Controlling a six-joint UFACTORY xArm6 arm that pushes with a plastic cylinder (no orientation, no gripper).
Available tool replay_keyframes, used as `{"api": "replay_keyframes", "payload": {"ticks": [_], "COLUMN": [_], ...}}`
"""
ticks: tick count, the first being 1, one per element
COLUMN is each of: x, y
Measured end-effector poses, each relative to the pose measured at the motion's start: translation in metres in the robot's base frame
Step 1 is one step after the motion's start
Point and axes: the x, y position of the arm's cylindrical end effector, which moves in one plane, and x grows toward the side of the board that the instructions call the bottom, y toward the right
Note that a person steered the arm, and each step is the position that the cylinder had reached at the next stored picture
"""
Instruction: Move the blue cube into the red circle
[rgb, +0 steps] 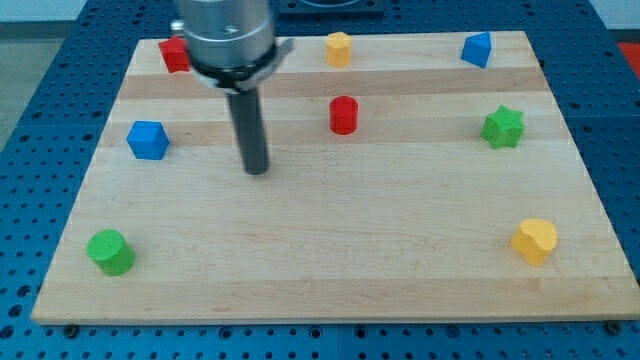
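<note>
The blue cube (147, 140) sits on the wooden board near the view's left edge. The red cylinder (343, 115), round seen from above, stands near the board's upper middle. My tip (257, 168) rests on the board between them, about a hundred pixels right of the blue cube and slightly lower, and left of and below the red cylinder. It touches neither block.
A red block (175, 54) is partly hidden behind the arm at top left. A yellow block (339, 48) is at top centre, a blue block (477, 49) at top right, a green star (503, 127) at right, a yellow heart-like block (535, 241) at bottom right, a green cylinder (110, 252) at bottom left.
</note>
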Motion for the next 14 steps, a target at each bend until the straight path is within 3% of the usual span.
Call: {"api": "replay_keyframes", "payload": {"ticks": [3,4,9,14], "x": [0.000,-0.010,-0.054,-0.061], "y": [-0.141,-0.154,-0.128,-0.027]}}
